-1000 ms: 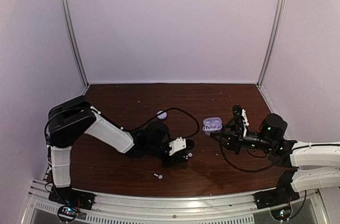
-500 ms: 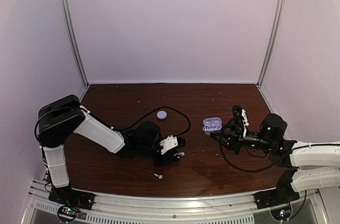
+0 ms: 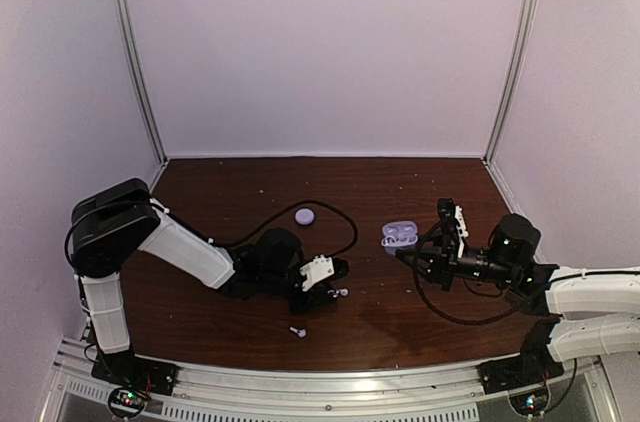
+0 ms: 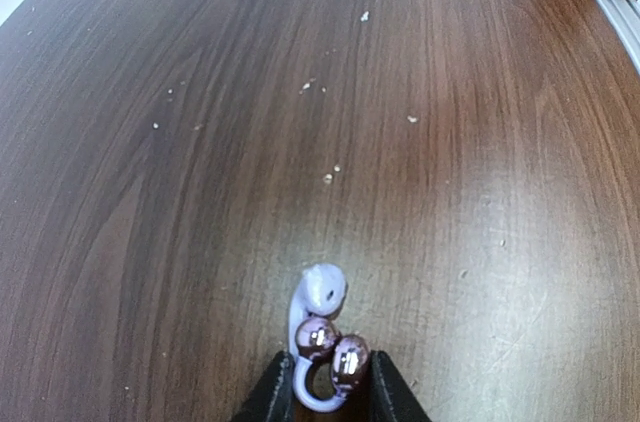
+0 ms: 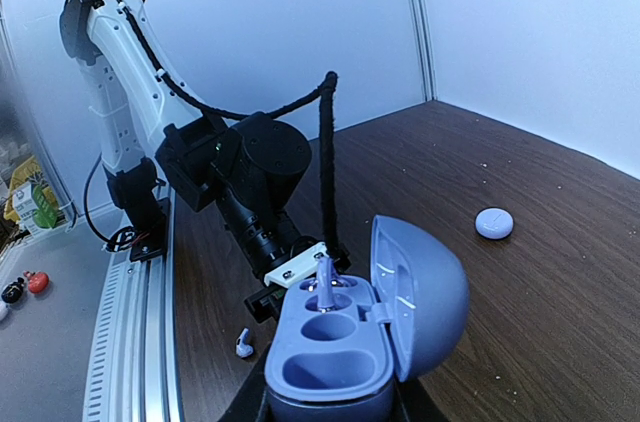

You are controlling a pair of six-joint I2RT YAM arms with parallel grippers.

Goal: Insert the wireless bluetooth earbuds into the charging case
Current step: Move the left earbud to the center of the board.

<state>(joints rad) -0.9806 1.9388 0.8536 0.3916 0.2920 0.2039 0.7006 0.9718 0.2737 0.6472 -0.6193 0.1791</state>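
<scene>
Low over the table, my left gripper (image 3: 338,287) (image 4: 330,397) is shut on a small whitish earbud (image 4: 320,294) (image 3: 343,292). The earbud's lower end sits between the fingertips and two shiny contacts face up. My right gripper (image 3: 405,247) (image 5: 330,404) is shut on the lavender charging case (image 5: 330,367) (image 3: 400,234), whose lid (image 5: 425,292) stands open to the back. One earbud (image 5: 325,287) stands stem-up in the case's far slot, and the near slots are empty. A second loose earbud (image 3: 297,331) (image 5: 244,344) lies on the wood near the front rail.
A closed round lavender case (image 3: 303,215) (image 5: 494,223) lies at the back left of the dark wooden table (image 3: 230,182). A black cable (image 3: 345,217) loops over the table behind the left wrist. The metal front rail (image 3: 320,377) runs along the near edge.
The left arm drew back to the left, taking the earbud with it. Over the last half second it stayed almost still. The right arm and case have not moved.
</scene>
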